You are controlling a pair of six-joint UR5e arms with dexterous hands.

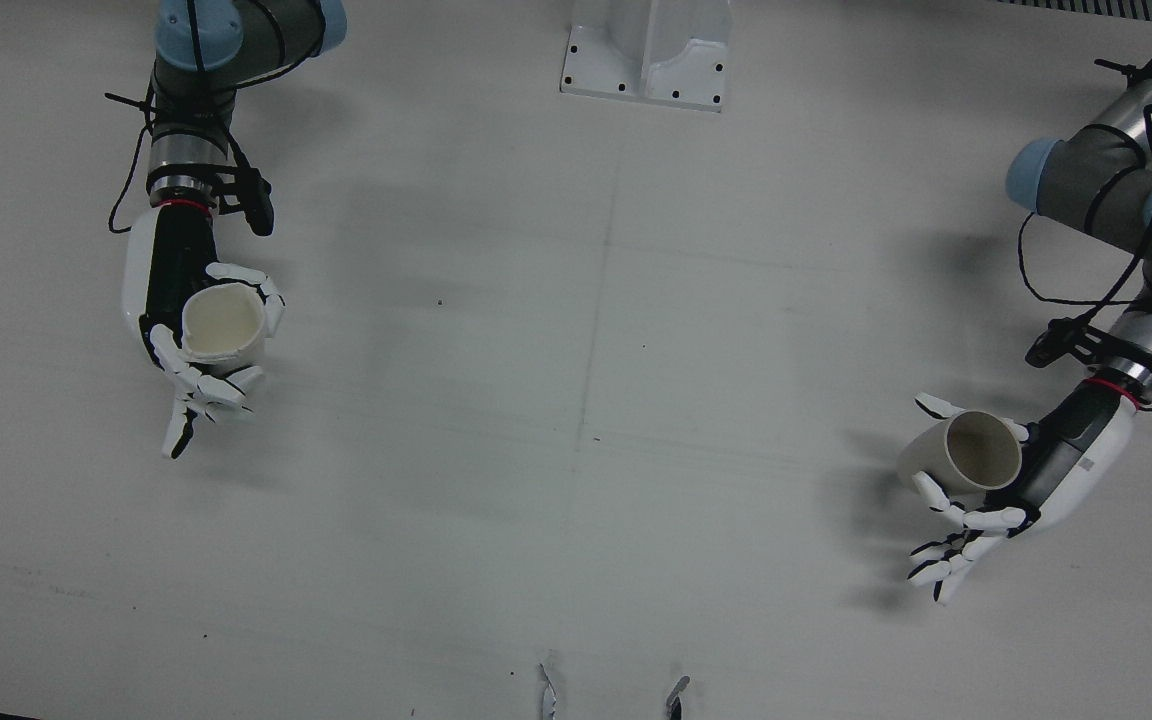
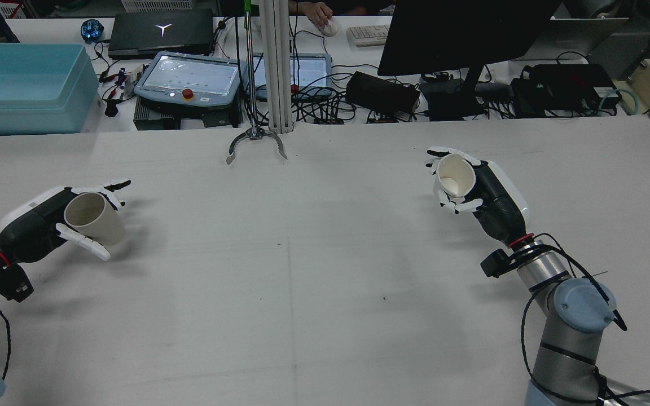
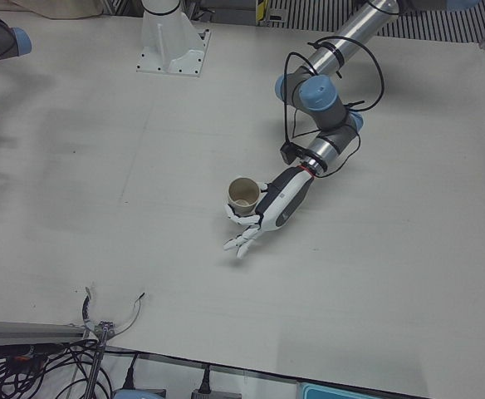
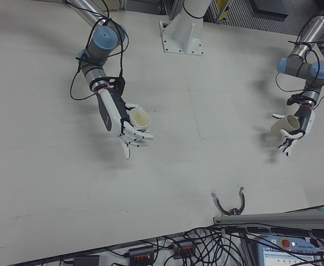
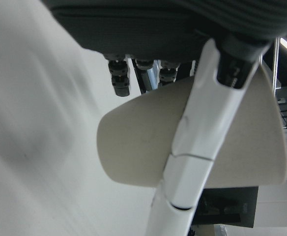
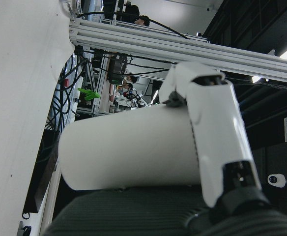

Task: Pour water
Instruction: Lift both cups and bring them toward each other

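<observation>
- Fingers of the left hand wrap a beige cup, lifted and tilted above the white table
- Across the table, well apart, the right hand grips a white cup, its mouth upward
- Whether either cup holds water cannot be told

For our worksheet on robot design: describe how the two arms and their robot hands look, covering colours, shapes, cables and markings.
Both arms are silver-grey tubes with light-blue joint caps, and loose black cables are tied along them. A thin red ring marks each wrist. The left robot hand and right robot hand have a white shell over a black palm. Their fingers are white, with black at the joints.
</observation>
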